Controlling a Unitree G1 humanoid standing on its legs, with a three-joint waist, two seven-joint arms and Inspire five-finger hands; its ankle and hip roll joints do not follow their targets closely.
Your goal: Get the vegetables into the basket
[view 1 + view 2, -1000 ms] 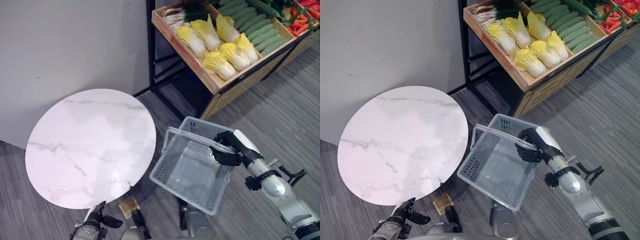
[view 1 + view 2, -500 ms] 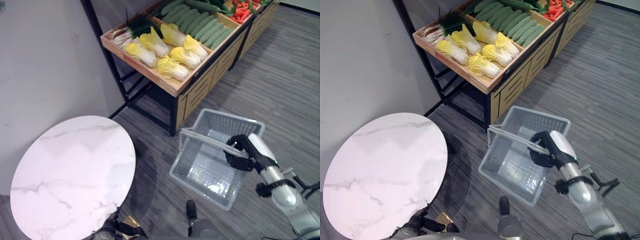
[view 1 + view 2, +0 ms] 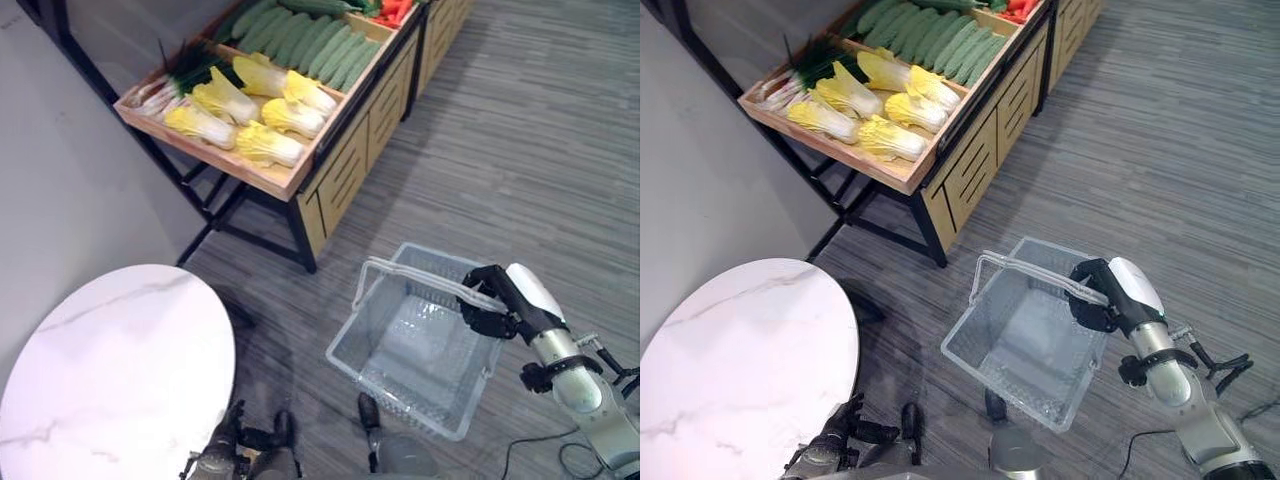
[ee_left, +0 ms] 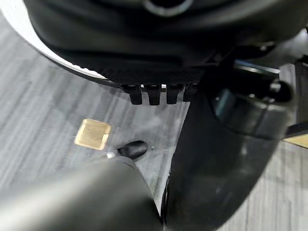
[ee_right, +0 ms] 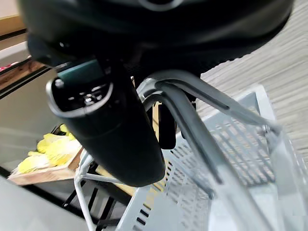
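Right hand (image 3: pixel 492 305) curls around the grey basket's (image 3: pixel 410 356) handles (image 3: pixel 420 276), carrying it.

round marble table (image 3: pixel 100 370) | wooden display stand (image 3: pixel 340 150) | grey plank floor (image 3: pixel 520 150)

Look at your right hand (image 3: pixel 487 310): it is matt black, with a smooth white cover (image 3: pixel 533 290) rounded over its back. Behind it, your right arm (image 3: pixel 578 388) is a silver-grey tube that widens towards the elbow, and a black collar (image 3: pixel 548 366) rings the wrist. In the right wrist view your thumb (image 5: pixel 115 139) is a thick, glossy dark cylinder with a small teal patch (image 5: pixel 79 72) near its base. Your left hand (image 3: pixel 832 446) is dark too, on a grey wrist. In the left wrist view its fingers (image 4: pixel 151 94) are blunt, square-ended black stubs under a finely ribbed dark palm.
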